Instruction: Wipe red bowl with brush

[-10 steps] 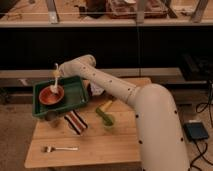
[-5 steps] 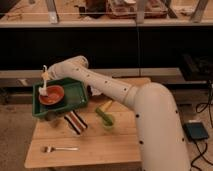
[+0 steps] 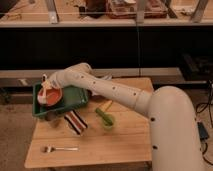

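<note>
The red bowl [image 3: 52,97] sits in the left part of a green tray [image 3: 75,98] on the wooden table. My gripper [image 3: 46,83] is at the end of the white arm, over the bowl's left rim. It is shut on the cream-white brush [image 3: 45,91]. The brush points down and its head reaches the bowl's left inner side. Part of the bowl's far rim is hidden by the arm.
A striped cloth [image 3: 76,122] lies in front of the tray. A light green cup [image 3: 107,122] with a yellow-green utensil [image 3: 103,107] stands mid-table. A metal fork [image 3: 60,148] lies near the front left edge. A dark shelf unit stands behind the table [image 3: 125,145].
The gripper has carried the brush leftward from above the bowl's middle to its left side. The bowl and tray have stayed put.
</note>
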Controlling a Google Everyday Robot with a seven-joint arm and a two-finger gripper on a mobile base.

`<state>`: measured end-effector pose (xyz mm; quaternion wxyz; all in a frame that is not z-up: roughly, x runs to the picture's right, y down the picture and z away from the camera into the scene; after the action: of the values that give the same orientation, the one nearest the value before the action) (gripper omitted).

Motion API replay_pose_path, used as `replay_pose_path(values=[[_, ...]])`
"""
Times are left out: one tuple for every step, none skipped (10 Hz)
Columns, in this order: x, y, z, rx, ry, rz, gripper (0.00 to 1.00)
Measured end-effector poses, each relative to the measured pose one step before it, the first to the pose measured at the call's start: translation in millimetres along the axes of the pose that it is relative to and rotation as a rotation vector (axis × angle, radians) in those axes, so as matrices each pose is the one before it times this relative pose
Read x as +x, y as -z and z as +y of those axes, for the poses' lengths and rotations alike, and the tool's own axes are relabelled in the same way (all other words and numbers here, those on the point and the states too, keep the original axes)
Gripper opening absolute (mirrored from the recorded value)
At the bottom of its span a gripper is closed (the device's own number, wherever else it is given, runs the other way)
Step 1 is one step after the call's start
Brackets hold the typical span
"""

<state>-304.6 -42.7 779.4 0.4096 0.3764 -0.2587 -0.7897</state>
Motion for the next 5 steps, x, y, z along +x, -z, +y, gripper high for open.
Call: replay_pose_path(values=[[-5.13, 6.73, 9.14, -0.0123, -0.0097, -0.0029, 0.0], [-4.79, 6.64, 15.69, -0.01893, -0.00956, -0.00449, 0.0], [-1.05, 4.67, 17.68, -0.02223, -0.00802, -0.00232, 0.0], [1.54, 0.07, 15.92, -0.02056, -0.00595, -0.00339, 0.0], [2.02, -1.6, 8.67, -0.01288, -0.00191, -0.00295, 0.0]])
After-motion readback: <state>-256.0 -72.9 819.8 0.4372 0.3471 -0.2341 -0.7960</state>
